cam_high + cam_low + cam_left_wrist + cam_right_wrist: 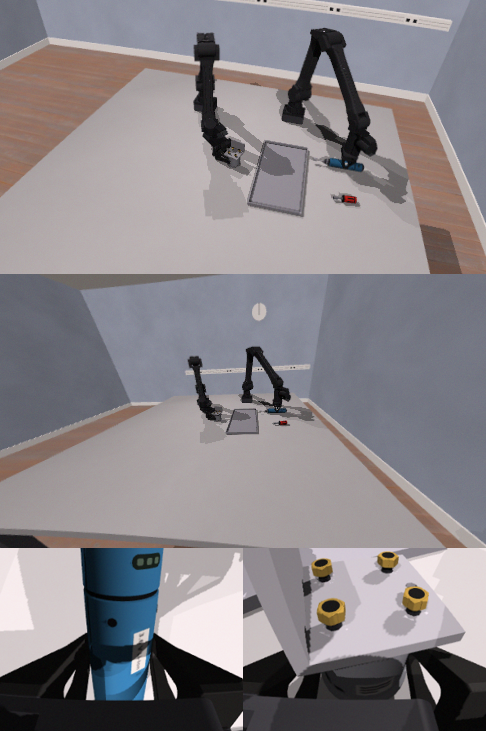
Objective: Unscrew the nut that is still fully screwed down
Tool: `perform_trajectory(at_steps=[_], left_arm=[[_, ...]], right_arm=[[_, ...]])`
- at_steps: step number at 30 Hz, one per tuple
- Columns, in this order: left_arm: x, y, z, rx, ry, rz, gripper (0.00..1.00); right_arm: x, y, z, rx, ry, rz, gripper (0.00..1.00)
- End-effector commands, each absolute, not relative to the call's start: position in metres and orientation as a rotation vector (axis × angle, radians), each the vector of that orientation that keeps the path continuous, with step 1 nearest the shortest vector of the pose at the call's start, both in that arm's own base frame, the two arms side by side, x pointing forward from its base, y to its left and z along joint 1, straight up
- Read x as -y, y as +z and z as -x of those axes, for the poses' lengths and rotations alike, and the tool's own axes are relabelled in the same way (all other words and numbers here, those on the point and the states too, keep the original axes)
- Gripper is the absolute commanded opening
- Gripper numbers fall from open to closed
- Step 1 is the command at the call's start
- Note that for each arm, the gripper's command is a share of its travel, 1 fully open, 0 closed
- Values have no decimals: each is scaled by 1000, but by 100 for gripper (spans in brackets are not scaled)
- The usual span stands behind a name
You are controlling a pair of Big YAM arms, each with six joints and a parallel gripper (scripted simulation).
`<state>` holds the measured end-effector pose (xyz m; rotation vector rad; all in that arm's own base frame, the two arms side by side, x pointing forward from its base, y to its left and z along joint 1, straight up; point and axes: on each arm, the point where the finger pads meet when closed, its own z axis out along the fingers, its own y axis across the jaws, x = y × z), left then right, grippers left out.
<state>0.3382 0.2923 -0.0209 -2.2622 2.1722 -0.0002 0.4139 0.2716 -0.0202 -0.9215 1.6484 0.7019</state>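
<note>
The joint module (369,680) (234,162) stands upright. The pale bracket (439,630) lies on its top, with one upright wall. A few golden nuts, such as a front one (331,611) and a right one (415,599), sit round dark studs on the bracket; I cannot tell which is fully down. My right gripper (364,640) (227,158) is shut on the module's body below the bracket. My left gripper (120,640) (346,163) is shut on the blue nut driver (122,577) (356,167) (282,410), which lies level, low at the table; contact with it is unclear.
A grey shallow tray (300,210) (242,433) lies between the module and the driver. A small red-handled tool (350,199) (283,422) lies on the table in front of the driver, right of the tray in the top view.
</note>
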Motion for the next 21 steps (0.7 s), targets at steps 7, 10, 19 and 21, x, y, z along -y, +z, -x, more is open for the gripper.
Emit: perform_trajectory(at_steps=[7,10,19,21], left_arm=[[-303,-3,-351,-2142,-14,2216,42],[-302,-6,-349,-2150,-13,2222,42],[-300,-12,-348,-2153,-8,2238,42],[-300,-12,-348,-2153,-8,2238,42]], right_arm=[[-274,-16,-418,-1636,701,918,59],[-274,-16,-418,-1636,701,918,59],[-274,-16,-418,-1636,701,918,59],[-274,-16,-418,-1636,701,918,59]])
